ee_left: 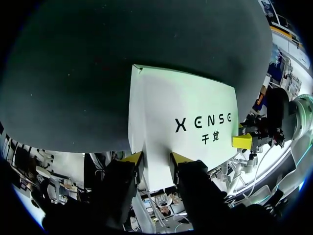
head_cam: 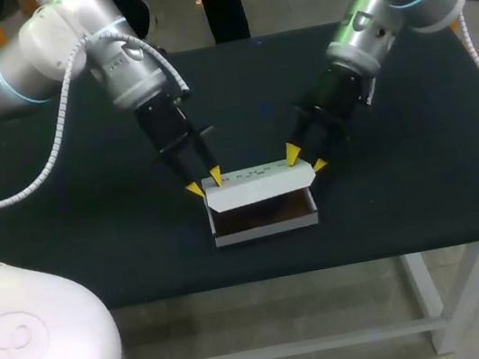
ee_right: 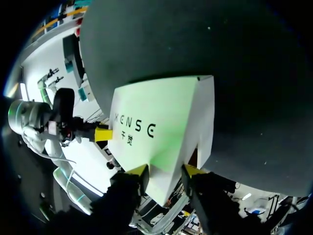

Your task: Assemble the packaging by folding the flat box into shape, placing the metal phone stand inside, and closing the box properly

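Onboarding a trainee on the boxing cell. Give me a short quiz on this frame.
1. True or false: the lid lies fully shut on the box.
2. Which end effectors are at the lid? A) left only B) right only C) both
3. What colour is the table?
Key: 1 false, a gap shows the inside. 2 C: left end effector, right end effector. 3 black.

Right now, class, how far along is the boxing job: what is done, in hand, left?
Done: the box is folded into shape. In hand: left end effector and right end effector sit at the raised lid. Left: closing it; whether the stand is inside cannot be seen.
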Robot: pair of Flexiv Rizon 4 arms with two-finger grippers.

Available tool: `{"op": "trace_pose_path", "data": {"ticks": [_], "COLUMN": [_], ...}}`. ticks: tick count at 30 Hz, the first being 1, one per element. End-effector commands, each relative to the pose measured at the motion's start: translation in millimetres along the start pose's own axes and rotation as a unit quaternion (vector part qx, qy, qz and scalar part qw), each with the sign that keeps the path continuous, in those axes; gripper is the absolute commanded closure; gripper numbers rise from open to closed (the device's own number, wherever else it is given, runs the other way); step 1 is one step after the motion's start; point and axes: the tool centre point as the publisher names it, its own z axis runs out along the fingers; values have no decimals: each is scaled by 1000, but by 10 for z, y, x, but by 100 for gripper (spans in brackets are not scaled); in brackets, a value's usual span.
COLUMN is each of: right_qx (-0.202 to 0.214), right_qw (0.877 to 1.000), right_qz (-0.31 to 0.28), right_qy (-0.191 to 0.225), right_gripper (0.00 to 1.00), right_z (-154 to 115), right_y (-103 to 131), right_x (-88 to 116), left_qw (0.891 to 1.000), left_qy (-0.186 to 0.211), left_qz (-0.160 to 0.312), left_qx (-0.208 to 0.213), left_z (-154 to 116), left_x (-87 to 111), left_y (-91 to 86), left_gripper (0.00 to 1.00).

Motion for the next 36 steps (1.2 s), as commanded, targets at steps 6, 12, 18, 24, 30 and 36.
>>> {"op": "trace_pose_path", "data": {"ticks": [6,12,18,24,30,36], "right_qx": [10,13,16,18,19,21], "right_qw": [1000,1000,1000,1000,1000,1000], "right_qz": [0,0,1,0,0,0], "right_qy": [-2,0,1,-2,-5,-6], "right_gripper": [52,52,52,52,52,52], "right_z": [-13,-20,-29,-29,-32,-30], "right_y": [34,38,51,64,75,97], "right_x": [79,88,95,126,152,159], "left_qw": [1000,1000,1000,1000,1000,1000], "left_qy": [0,2,6,10,12,12], "left_qz": [-4,-9,-13,-12,-9,-4], "left_qx": [-7,-10,-15,-14,-14,-15], "left_z": [-39,-63,-88,-120,-132,-129], "left_x": [41,43,37,55,82,129], "left_y": [-32,-50,-73,-54,-65,-66], "left_gripper": [62,63,63,63,62,63]}}
